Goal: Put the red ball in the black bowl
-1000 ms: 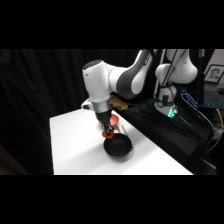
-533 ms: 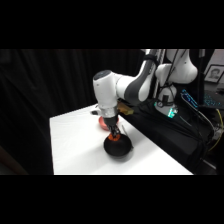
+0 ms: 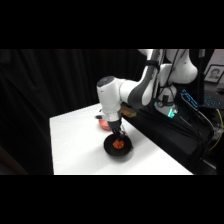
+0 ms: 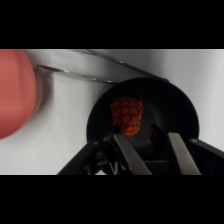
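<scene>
- Since a second ago the arm has swung from the pink-red bowl (image 3: 102,123) to above the shallow black bowl (image 4: 177,102).
- Its fingers (image 4: 180,152) stand apart, holding nothing.
- The speckled red-orange ball (image 4: 126,116) lies inside that bowl on the white tabletop (image 3: 75,145); the task looks done.

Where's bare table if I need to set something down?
The near-left stretch of the white table, left of the black bowl, is bare. The middle is crowded: the hand hangs over the bowl holding the red ball, with the pink-red bowl behind.
</scene>
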Tool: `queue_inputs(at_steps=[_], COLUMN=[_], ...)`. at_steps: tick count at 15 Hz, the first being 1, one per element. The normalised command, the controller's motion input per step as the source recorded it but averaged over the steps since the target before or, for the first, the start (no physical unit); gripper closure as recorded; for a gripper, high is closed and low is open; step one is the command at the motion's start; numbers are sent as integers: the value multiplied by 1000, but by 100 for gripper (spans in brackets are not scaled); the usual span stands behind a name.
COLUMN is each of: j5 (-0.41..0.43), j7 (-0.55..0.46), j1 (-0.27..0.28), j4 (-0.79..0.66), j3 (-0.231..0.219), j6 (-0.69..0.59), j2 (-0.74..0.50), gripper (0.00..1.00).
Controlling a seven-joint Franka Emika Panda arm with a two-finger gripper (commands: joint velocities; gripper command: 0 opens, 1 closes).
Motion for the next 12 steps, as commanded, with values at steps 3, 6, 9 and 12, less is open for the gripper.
queue_inputs(at_steps=[3,6,9,12], j5=[-69,-78,-113,-140], j7=[-36,-15,26,11], j1=[28,29,38,30], j4=[-10,-48,9,143], j3=[-26,-32,-31,-20], j6=[-89,-267,-422,-432], j2=[-164,-379,-440,-317], gripper=[1,0,0,0])
